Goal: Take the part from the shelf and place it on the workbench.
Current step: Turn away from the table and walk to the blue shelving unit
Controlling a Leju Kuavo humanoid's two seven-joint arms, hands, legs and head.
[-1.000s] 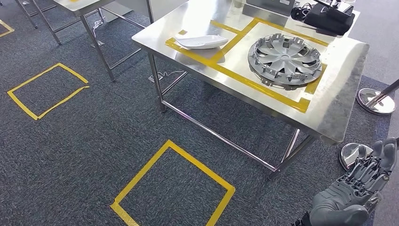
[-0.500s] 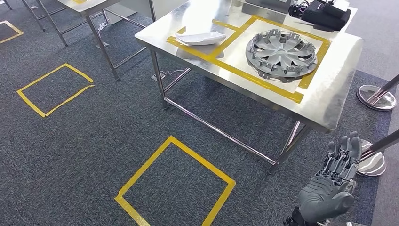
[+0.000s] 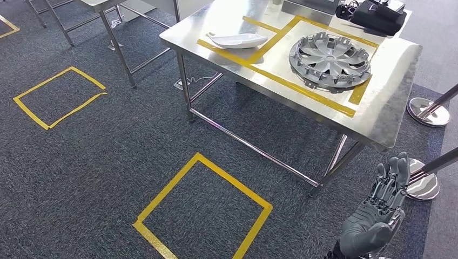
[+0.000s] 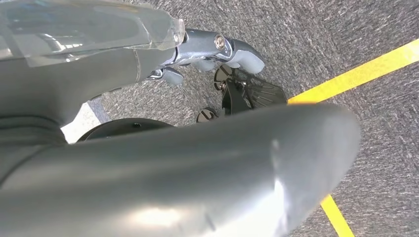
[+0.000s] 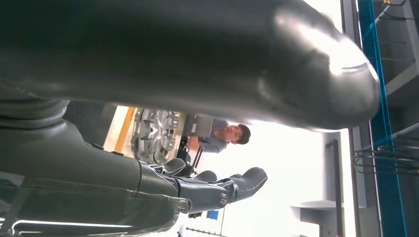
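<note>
A grey wheel cover [image 3: 330, 59] lies in a yellow-taped field on the steel workbench [image 3: 389, 102]. A white curved part [image 3: 237, 39] lies in the taped field beside it. My right hand [image 3: 378, 216] hangs below the bench's near corner, over the carpet, fingers stretched upward and apart, holding nothing. In the right wrist view the same hand [image 5: 197, 190] is empty, with the wheel cover [image 5: 155, 131] beyond it. My left hand [image 4: 207, 49] hangs over the carpet, its fingers around nothing.
A black bag [image 3: 372, 15] sits at the bench's far end. Two chrome stanchion bases [image 3: 426, 110] [image 3: 424, 186] stand right of the bench. Yellow tape squares [image 3: 202, 210] mark the carpet. Another steel table [image 3: 102, 5] stands far left. A person [image 5: 222, 136] sits behind the bench.
The camera has shifted slightly, so the whole scene moved. My right hand sank and turned a little and its fingers still point upward.
</note>
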